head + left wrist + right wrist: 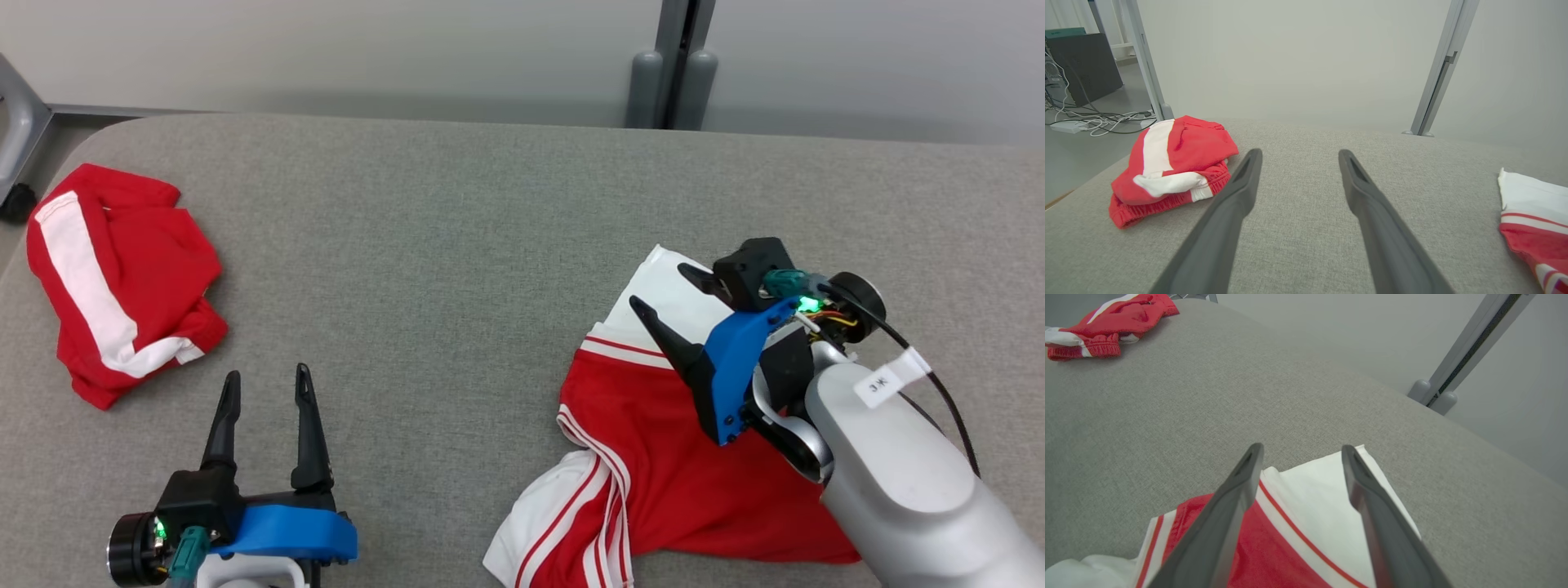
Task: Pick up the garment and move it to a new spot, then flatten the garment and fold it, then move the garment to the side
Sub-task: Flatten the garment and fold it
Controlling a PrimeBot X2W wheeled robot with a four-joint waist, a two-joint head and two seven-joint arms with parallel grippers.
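While the right gripper [657, 284] hangs spread wide and empty, the garment [653, 465] lies directly beneath it.

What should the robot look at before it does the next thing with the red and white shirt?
1. Right hand open and holding nothing: ok, its fingers stand apart above the red and white striped cloth shirt.
2. Left hand open and free: ok.
3. Shirt lying flat: not ok, its near left part is bunched and folded over.
4. Bare room on the grey fabric table beside the shirt: ok.
5. Bunched red and white garment out of the way: ok, it lies apart at the far left.
6. Whole shirt on the table: cannot tell, its near edge runs out of the head view.
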